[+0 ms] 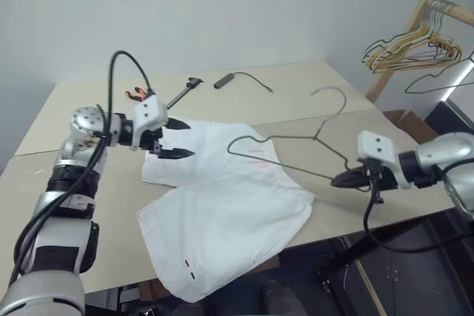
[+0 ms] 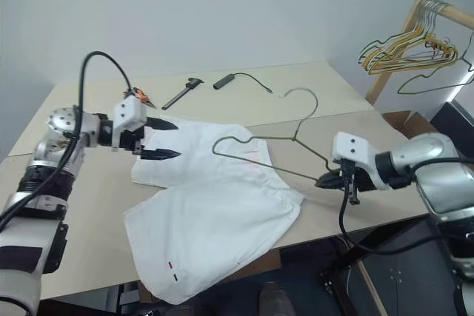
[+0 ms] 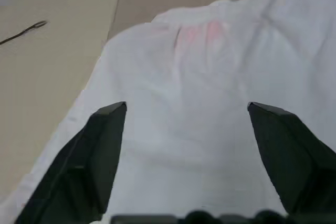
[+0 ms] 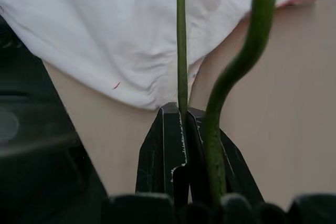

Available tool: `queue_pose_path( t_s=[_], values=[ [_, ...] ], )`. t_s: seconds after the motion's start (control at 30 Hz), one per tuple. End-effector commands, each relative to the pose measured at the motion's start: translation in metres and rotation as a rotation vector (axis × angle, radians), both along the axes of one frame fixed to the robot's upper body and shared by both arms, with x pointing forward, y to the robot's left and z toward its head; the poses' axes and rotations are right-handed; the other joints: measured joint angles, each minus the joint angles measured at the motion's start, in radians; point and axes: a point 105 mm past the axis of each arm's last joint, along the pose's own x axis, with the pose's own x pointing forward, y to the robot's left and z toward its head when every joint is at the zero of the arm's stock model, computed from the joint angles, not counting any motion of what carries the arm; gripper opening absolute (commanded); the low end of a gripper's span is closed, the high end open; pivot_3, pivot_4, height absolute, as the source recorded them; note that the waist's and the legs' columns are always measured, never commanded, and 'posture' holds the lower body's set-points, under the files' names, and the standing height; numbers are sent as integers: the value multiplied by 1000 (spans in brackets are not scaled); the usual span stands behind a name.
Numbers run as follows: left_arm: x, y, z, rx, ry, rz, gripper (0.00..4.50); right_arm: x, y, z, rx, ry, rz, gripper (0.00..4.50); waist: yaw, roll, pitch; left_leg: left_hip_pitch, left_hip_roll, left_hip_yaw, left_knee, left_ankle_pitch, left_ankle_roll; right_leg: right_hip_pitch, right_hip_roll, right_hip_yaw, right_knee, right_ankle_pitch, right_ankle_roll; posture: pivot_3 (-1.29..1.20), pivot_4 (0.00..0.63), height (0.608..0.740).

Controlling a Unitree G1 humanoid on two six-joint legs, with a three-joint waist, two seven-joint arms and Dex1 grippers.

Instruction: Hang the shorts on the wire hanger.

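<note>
Pinching the wire hanger (image 1: pixel 296 149), the right gripper (image 1: pixel 346 179) should tilt it low; the left gripper (image 1: pixel 176 139) hovered wide-open, empty, over the shorts (image 1: pixel 229 212).

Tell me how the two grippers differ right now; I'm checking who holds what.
The left gripper is open, its fingers spread above the shorts and holding nothing; the right gripper is shut on the wire hanger. The left hangs over the cloth; the right sits past the shorts' edge, over the bare table. Both have two black fingers and point toward the shorts.
</note>
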Motion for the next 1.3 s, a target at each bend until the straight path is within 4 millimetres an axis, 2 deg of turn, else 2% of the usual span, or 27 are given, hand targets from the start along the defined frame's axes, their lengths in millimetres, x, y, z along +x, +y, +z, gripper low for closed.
queue_pose_path(
  t_s=[0.03,0.2,0.37,0.53,0.63,0.77,0.83,1.1,1.17,1.3],
  values=[
    [-6,6,33,-92,-49,-13,4457,2,-20,2,61,37,-184,0,-1,0,0,0,0,0,0,0,0,0,0,0,0,0,0,-164,0,740],
    [-65,-24,48,-209,-21,-261,4457,6,-46,-36,125,285,-464,0,-3,0,0,0,2,0,1,-1,0,0,-1,1,1,0,0,-135,0,740],
    [-95,-42,47,-236,-3,-312,4457,15,-51,-53,147,427,-583,0,2,2,0,2,1,-1,1,0,0,2,0,2,1,0,0,-102,0,740],
    [-102,-44,47,-249,4,-294,4457,10,-41,-55,163,505,-510,0,12,3,0,10,0,-2,0,-1,0,11,1,1,-1,-1,1,-81,0,740],
    [-105,-42,45,-240,10,-286,4457,-6,-30,-47,186,573,-405,0,18,4,0,9,0,-2,0,-1,0,11,1,1,-1,-1,2,-77,0,740],
    [-107,-44,43,-240,20,-288,4457,-21,-25,-47,160,624,-338,0,34,4,0,9,0,-2,0,-2,0,11,1,1,-2,-1,2,-76,0,740],
    [-108,-44,41,-235,25,-291,4457,-24,-26,-47,161,638,-335,0,36,4,0,9,0,-2,1,-2,0,11,1,1,-2,-1,2,-75,0,740],
    [-114,-43,36,-220,31,-299,4457,-60,-37,-52,43,751,-283,0,57,5,0,10,0,-1,0,-2,-1,11,1,0,-2,-2,1,-66,0,740],
    [-114,-43,35,-220,33,-300,4457,-53,-35,-54,55,736,-306,0,58,5,0,10,0,0,0,-2,-1,11,2,1,-2,-2,1,-66,0,740],
    [-113,-44,33,-217,33,-303,4457,-15,-22,-52,144,685,-413,0,49,5,0,12,1,2,1,-2,-2,11,3,2,-3,-2,0,-61,0,740]
  ],
)
